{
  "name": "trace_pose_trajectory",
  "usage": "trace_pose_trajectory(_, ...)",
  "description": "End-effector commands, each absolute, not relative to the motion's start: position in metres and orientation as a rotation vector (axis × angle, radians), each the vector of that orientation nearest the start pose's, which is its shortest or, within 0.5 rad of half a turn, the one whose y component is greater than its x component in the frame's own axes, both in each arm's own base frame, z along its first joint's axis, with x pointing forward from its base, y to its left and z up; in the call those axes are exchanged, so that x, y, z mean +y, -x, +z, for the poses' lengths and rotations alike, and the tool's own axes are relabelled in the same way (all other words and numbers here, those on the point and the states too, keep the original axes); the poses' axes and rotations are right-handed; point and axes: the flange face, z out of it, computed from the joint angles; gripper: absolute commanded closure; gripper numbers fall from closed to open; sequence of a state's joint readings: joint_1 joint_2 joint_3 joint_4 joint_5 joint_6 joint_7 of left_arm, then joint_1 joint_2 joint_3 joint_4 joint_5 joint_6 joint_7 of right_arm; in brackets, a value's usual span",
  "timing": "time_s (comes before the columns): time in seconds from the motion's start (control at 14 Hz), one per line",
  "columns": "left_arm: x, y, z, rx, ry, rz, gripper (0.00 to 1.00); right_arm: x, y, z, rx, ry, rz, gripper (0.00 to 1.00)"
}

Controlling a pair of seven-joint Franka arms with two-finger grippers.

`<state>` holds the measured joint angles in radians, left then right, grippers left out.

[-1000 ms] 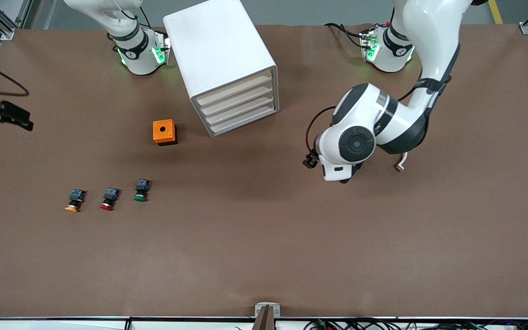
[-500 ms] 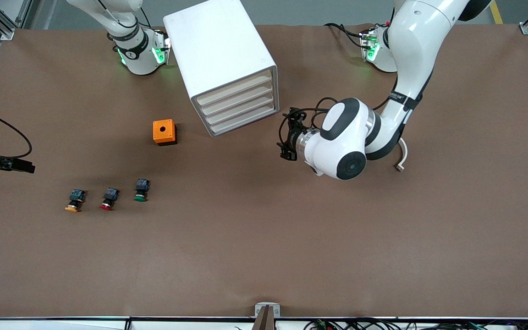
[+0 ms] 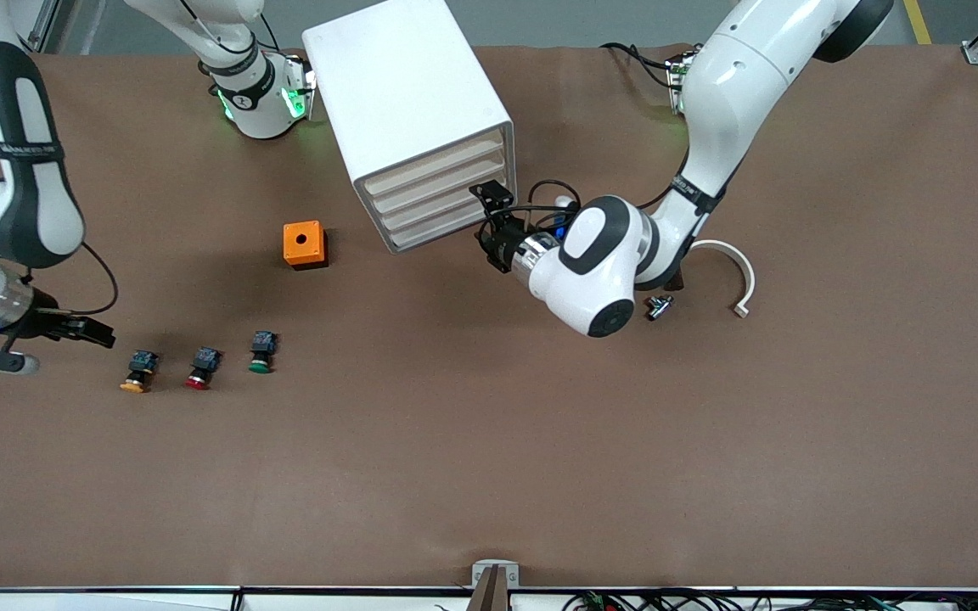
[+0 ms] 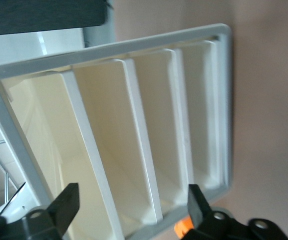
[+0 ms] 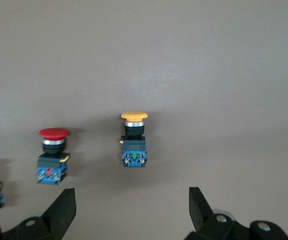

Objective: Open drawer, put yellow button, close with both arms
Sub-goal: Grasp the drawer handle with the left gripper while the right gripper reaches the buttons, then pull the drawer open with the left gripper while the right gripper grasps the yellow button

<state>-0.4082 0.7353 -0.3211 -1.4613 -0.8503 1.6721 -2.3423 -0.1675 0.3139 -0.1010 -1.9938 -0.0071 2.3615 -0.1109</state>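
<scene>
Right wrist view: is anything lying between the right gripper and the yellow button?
Nothing. In the right wrist view only bare brown table separates the open right gripper from the yellow button; the red button sits beside it.

Brown table (image 3: pixel 489 441) carrying a white cabinet (image 3: pixel 408 110) of 4 drawers near the arm bases. Beside it, an orange box (image 3: pixel 305 244). Nearer the front camera, 3 push-buttons in a row: yellow button (image 3: pixel 138 372), red button (image 3: pixel 202 368), green button (image 3: pixel 261 352). Toward the left arm's end, a white curved piece (image 3: pixel 734 253) and a small dark part (image 3: pixel 659 305).
</scene>
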Motion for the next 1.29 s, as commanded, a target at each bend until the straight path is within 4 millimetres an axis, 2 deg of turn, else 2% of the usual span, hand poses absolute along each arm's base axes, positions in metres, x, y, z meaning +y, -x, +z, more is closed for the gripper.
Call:
trace_pose_trajectory(0.0, -0.501, -0.462, 0.276, 2.653, -1.692, -1.876, 0.31, -0.162, -0.588, 0.274, 0.232, 3.173, -0.104, 0.0)
trace_pose_trajectory(0.21, -0.504, -0.452, 0.274, 2.672, -1.653, -2.045, 0.46, -0.166, -0.59, 0.243, 0.236, 3.183, -0.165, 0.0)
trace_pose_trajectory(0.5, -0.521, -0.431, 0.264, 2.671, -1.678, -2.104, 0.48, -0.167, -0.592, 0.217, 0.244, 3.185, -0.182, 0.0)
trace_pose_trajectory(0.64, -0.522, -0.428, 0.254, 2.689, -1.675, -2.114, 0.6, -0.166, -0.596, 0.206, 0.247, 3.184, -0.192, 0.0)
trace_pose_trajectory(0.71, -0.526, -0.423, 0.253, 2.688, -1.689, -2.117, 0.62, -0.165, -0.596, 0.199, 0.246, 3.184, -0.18, 0.0)
trace_pose_trajectory(0.79, -0.529, -0.419, 0.253, 2.687, -1.703, -2.114, 0.69, -0.165, -0.598, 0.195, 0.245, 3.185, -0.175, 0.0)
trace_pose_trajectory(0.93, -0.529, -0.42, 0.253, 2.687, -1.701, -2.114, 1.0, -0.164, -0.597, 0.187, 0.254, 3.178, -0.16, 0.0)
trace_pose_trajectory(1.07, -0.523, -0.429, 0.252, 2.692, -1.679, -2.104, 1.0, -0.16, -0.6, 0.173, 0.284, 3.151, -0.142, 0.0)
trace_pose_trajectory(1.14, -0.516, -0.437, 0.252, 2.689, -1.659, -2.101, 1.0, -0.158, -0.6, 0.173, 0.271, 3.149, -0.14, 0.0)
trace_pose_trajectory(1.21, -0.512, -0.443, 0.253, 2.681, -1.658, -2.09, 1.0, -0.159, -0.599, 0.172, 0.235, 3.152, -0.133, 0.23)
